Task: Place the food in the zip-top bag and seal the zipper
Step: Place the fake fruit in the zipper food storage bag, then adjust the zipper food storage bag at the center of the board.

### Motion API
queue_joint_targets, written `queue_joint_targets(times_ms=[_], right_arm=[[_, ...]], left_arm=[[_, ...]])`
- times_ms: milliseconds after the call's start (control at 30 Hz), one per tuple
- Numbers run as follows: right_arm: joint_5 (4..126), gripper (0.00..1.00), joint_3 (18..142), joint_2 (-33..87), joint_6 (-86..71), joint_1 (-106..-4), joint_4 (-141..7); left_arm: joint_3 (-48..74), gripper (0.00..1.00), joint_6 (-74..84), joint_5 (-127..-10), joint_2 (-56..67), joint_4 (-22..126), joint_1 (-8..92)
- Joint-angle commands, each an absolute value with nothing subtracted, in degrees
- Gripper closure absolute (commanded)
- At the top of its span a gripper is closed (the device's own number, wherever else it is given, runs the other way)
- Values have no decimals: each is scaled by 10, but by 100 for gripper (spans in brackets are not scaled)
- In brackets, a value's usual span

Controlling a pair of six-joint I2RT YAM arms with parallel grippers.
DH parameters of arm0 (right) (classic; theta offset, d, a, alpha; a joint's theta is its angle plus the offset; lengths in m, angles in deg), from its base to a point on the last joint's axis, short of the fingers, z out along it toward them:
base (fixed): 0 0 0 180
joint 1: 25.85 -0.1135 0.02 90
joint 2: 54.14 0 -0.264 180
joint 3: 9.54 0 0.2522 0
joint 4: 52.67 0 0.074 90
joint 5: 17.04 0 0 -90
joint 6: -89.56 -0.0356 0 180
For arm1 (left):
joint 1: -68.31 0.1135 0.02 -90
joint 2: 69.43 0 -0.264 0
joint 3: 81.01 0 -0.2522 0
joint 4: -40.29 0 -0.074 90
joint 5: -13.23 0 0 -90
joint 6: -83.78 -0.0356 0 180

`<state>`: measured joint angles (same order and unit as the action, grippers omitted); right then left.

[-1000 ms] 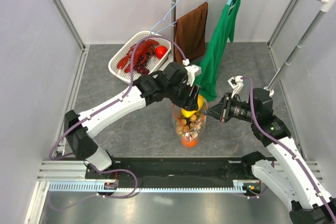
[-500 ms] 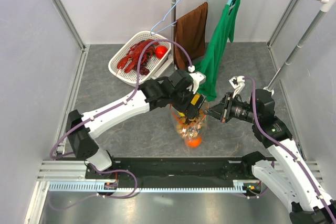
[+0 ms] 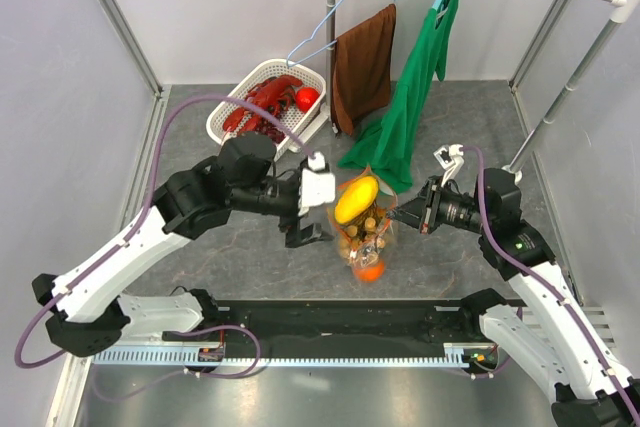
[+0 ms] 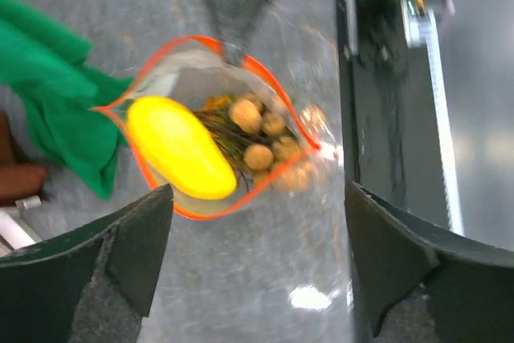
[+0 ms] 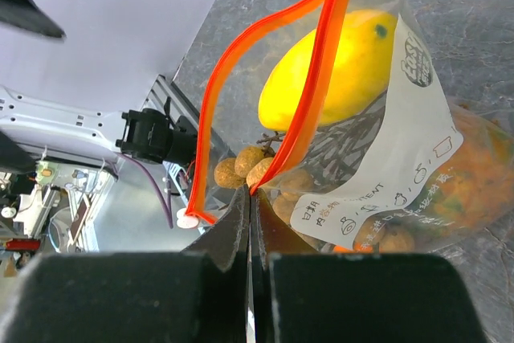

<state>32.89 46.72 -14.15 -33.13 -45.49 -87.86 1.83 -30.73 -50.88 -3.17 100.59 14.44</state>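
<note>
The clear zip-top bag (image 3: 365,237) stands on the grey floor with its mouth held open. A yellow fruit (image 3: 356,199) lies in the mouth, above a tan grape bunch (image 4: 261,138) and an orange ball (image 3: 368,269). My right gripper (image 3: 398,215) is shut on the red-orange zipper (image 5: 313,78) at the bag's right edge, and the zipper's whitish end (image 5: 187,220) hangs free. The pinch (image 5: 251,194) shows up close in the right wrist view, with the fruit (image 5: 337,70) and the white label (image 5: 385,174) behind it. My left gripper (image 3: 322,215) hangs open and empty just left of the bag, and its wrist view (image 4: 257,222) looks into the mouth.
A white mesh basket (image 3: 232,137) with red toys stands at the back left. A brown cloth (image 3: 362,62) and a green garment (image 3: 415,87) hang from the rail behind the bag, the green one trailing onto the floor. A black strip (image 3: 330,317) runs along the near edge.
My left gripper has opened, left the yellow fruit in the bag's mouth and drawn back to the left. The right gripper has kept its hold and has not moved.
</note>
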Motion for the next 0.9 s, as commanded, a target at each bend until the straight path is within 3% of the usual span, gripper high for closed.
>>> queue_joint_targets(times_ms=[0, 133, 367, 600, 767, 867], right_arm=[[313, 100, 484, -146, -318, -454, -856], [309, 100, 485, -143, -316, -454, -858], [302, 100, 492, -143, -307, -454, -858], [292, 100, 491, -138, -288, -454, -856], [274, 100, 488, -115, -296, -455, -810], [266, 100, 500, -99, -294, -457, -794]], left_arm=[[59, 12, -561, -435, -25, 1051, 143], [67, 22, -657, -420, -3, 1056, 143], [66, 31, -738, -423, 61, 1053, 143], [86, 62, -769, -431, 64, 1104, 119], [74, 71, -709, -445, 73, 1144, 71], [60, 92, -657, -441, 78, 1143, 47]])
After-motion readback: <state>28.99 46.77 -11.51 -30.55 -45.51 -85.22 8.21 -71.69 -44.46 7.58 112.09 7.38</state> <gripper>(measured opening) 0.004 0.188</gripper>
